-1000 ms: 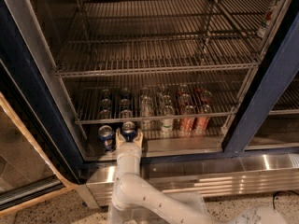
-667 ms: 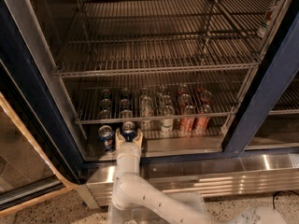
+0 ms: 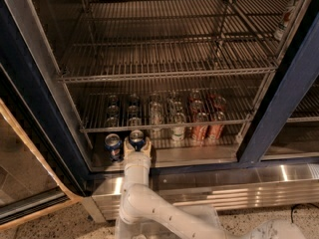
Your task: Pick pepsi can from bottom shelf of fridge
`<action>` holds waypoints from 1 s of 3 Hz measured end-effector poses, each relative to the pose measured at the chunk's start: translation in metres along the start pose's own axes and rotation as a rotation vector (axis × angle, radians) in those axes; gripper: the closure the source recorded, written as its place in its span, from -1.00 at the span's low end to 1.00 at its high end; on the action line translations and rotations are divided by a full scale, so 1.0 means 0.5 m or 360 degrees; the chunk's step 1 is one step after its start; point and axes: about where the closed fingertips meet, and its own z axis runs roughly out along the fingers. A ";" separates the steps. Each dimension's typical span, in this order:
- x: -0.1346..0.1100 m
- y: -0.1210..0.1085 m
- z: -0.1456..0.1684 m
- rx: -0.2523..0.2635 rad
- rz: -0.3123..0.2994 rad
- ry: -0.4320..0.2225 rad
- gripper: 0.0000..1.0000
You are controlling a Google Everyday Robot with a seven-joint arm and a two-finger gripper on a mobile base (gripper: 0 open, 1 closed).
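The pepsi can (image 3: 136, 137) stands upright on the bottom shelf (image 3: 199, 156) of the fridge (image 3: 279, 98), near the front edge of the shelf and toward its front left corner. The gripper (image 3: 137, 144) is at this same place, reaching in over the front edge from below. The can sits between the two white fingers (image 3: 126, 146): one is against its left side and one against its right side, so they are narrow and hold the can. Only the silver top and a part of the blue body show above them. A second blue can (image 3: 113, 146) stands just beside it on the left, apart from the fingers. The white arm (image 3: 137, 183) rises straight over the shiny kick plate (image 3: 224, 183). Under the wire rack (image 3: 94, 128) above the shelf, rows of silver cans (image 3: 156, 117) and red cans (image 3: 200, 128) stand.
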 end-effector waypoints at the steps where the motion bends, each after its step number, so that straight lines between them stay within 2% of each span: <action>1: -0.005 -0.004 -0.002 0.0017 0.0007 0.0012 1.00; 3: -0.043 -0.051 -0.093 0.0024 0.0008 0.0037 1.00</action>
